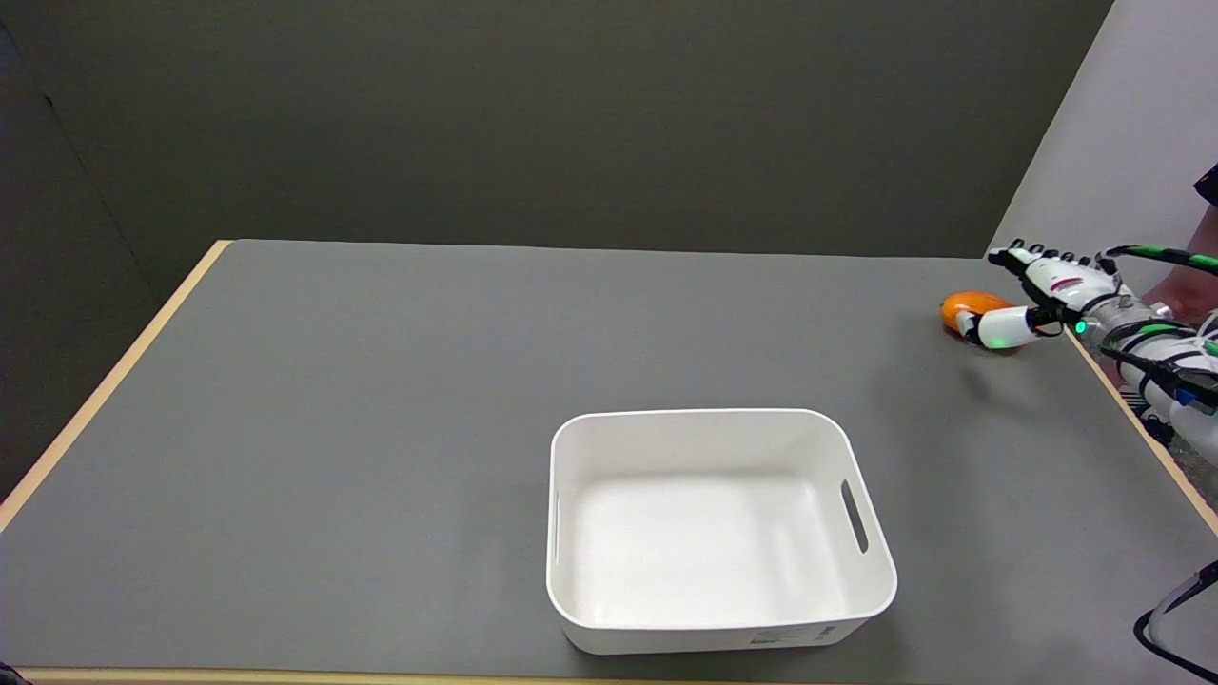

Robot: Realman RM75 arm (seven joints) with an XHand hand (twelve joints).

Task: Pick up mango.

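An orange mango (966, 308) lies on the grey table near its far right edge. My right hand (1042, 293) hovers just to the right of it, fingers stretched out and apart toward the left. One thumb-like finger with a green light reaches in front of the mango's right side and hides part of it. I cannot tell whether that finger touches the fruit. The hand holds nothing.
A white rectangular bin (861, 518) with slot handles stands at the table's near middle, nothing inside it. The table's right edge (1147, 433) runs under my forearm. A person's arm (1201, 262) shows at the far right. A dark wall stands behind the table.
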